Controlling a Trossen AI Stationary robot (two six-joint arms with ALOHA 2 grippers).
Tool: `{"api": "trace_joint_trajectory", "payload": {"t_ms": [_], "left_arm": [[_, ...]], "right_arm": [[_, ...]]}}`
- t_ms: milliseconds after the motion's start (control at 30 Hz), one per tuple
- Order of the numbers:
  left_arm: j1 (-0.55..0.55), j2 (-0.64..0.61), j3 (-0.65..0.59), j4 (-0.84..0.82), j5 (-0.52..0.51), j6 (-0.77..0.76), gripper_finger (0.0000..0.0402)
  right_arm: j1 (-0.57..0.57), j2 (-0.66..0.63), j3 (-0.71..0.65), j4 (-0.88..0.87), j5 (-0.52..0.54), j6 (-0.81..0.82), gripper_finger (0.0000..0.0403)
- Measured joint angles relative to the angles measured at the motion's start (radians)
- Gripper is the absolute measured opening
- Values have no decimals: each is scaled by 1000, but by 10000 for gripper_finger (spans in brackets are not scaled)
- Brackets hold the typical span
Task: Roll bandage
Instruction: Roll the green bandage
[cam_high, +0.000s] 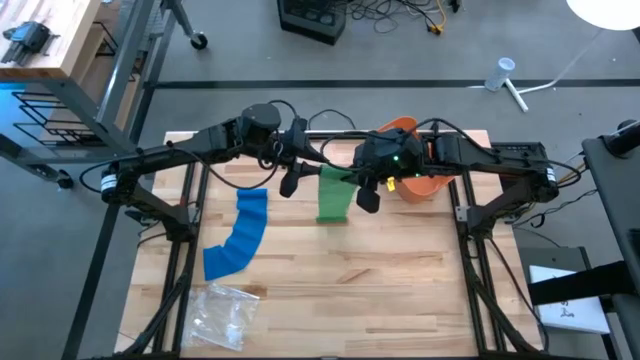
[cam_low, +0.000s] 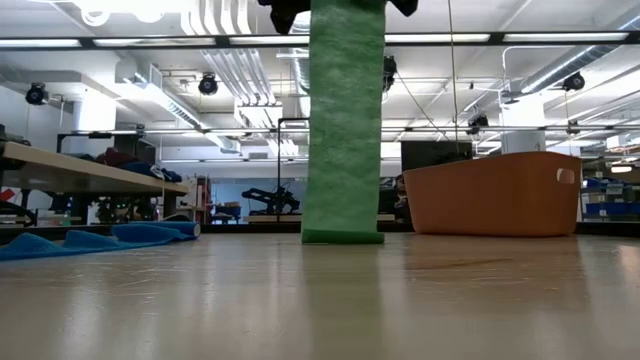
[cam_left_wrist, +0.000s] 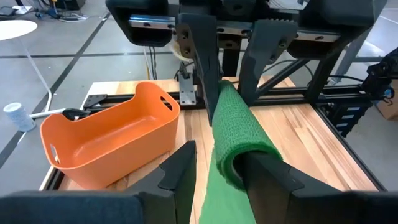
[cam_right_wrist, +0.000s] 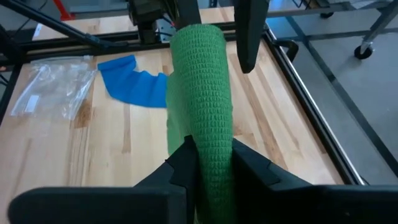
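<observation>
high view: the two arms meet over the back middle of the table (cam_high: 300, 290), the left gripper (cam_high: 292, 172) and right gripper (cam_high: 366, 190) at either end of the green bandage (cam_high: 333, 195), which is lifted, its tail draping toward the wood. a blue bandage (cam_high: 240, 235) and a plastic bag (cam_high: 225, 315) lie apart to the left, an orange bin (cam_high: 420, 185) behind the right arm. the risk i judge: the grippers pull apart or turn out of step, and the roll loosens or slips from one of them.

low view: the green bandage (cam_low: 343, 130) hangs straight down from above, its lower edge touching or just above the table, i cannot tell which. dragging there could skew the winding.

left wrist view: the left gripper (cam_left_wrist: 217, 171) is still closing on the rolled end of the green bandage (cam_left_wrist: 239, 134), fingers on either side of it; the right arm's fingers grip it from the far end. the bin (cam_left_wrist: 109, 140) stands beside.

right wrist view: the right gripper (cam_right_wrist: 211, 165) pinches the roll (cam_right_wrist: 202, 81) tightly between its fingers. a thin pinch like this could let the roll twist.
</observation>
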Motion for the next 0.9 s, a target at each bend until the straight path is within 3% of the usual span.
{"api": "trace_joint_trajectory", "payload": {"t_ms": [367,600,767,900], "left_arm": [[0,0,-1,1,4,-1,110],[0,3,-2,9,2,-36,11],[2,-5,-4,29,-29,-40,13],[38,-44,44,37,-50,-63,6]], "right_arm": [[0,-1,0,22,8,0,81],[0,-1,1,44,11,15,108],[-1,-8,16,53,14,21,132],[-1,-42,127,32,23,9,151]]}}
